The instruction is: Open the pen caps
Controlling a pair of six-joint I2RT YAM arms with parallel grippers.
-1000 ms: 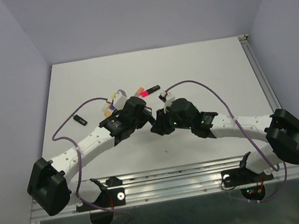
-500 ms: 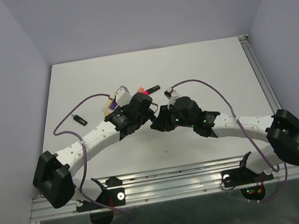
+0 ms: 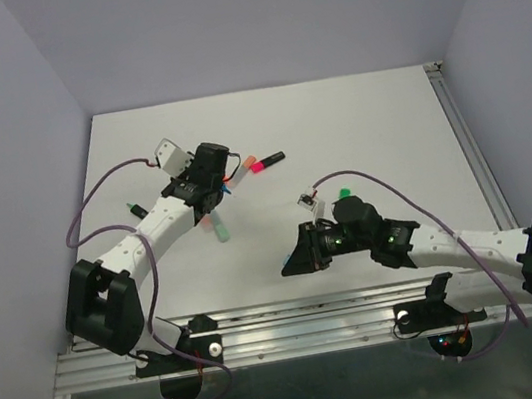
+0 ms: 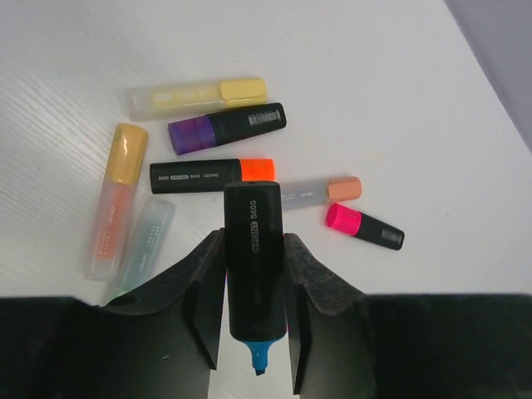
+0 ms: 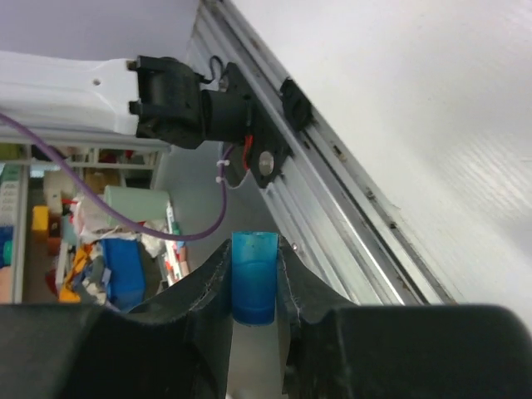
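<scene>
The jaws of the left gripper (image 4: 253,243) are closed narrowly on a black pen body (image 4: 252,218), its blue tip (image 4: 259,359) bared at the frame's bottom. Beyond, at upper centre, a pink cap (image 4: 341,218) and a purple cap (image 4: 191,135) are seen on their pens. The right gripper (image 5: 253,251) is clamped on a blue cap (image 5: 253,291), shown clearly by its wrist view and only a little from above.

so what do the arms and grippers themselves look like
Left arm and right arm: white links, black joint housings, a thin purple cable looping along each. Small green lights glow on the right wrist. Left gripper and right gripper have black, tapering fingers.
</scene>
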